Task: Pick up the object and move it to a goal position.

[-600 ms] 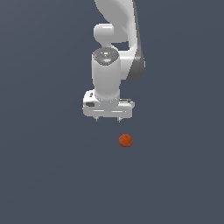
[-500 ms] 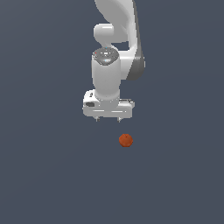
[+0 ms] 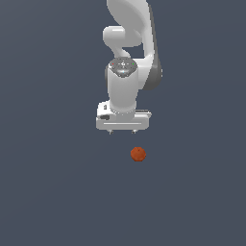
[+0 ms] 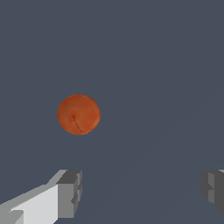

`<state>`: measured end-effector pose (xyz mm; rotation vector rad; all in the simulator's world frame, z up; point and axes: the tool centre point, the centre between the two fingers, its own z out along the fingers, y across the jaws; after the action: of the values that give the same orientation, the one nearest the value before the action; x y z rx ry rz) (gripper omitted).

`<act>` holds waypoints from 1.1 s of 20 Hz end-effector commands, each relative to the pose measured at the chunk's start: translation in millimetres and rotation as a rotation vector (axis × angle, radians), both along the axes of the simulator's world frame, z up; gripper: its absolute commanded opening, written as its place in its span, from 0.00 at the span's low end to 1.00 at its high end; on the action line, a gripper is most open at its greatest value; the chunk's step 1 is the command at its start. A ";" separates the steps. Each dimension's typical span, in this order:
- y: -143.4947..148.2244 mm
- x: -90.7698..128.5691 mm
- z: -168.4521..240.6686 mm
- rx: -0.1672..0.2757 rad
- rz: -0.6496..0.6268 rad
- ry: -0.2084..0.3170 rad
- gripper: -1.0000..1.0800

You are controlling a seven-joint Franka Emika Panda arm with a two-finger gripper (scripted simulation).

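In the exterior view, the arm (image 3: 132, 43) reaches down over a plain grey floor (image 3: 48, 192), and the gripper (image 3: 122, 131) hangs with nothing in it. Only the tips of its fingers show below the white hand, too small there to judge their spread. The ball (image 3: 138, 153) lies on the floor just below the gripper and a little toward the exterior view's right, clear of it and untouched.

In the wrist view, the two fingertips (image 4: 70, 192) stand wide apart with bare floor between them, so the jaws are spread and hold nothing. The ball (image 4: 78, 114) sits outside the gap, nearer one finger than the other, so the gripper is not yet centred over it.

The ball looks small, light and stiff, with a faintly bumpy skin that should give the pads some bite. Being round, it will probably roll if nudged off-centre. The safest hold is likely across its widest middle, pads closing evenly from opposite sides.
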<state>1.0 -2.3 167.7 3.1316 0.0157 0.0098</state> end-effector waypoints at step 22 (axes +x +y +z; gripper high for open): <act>14.0 9.1 -13.0 0.007 -0.191 0.002 0.96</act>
<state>8.7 9.5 156.7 3.1279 -0.2368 0.0059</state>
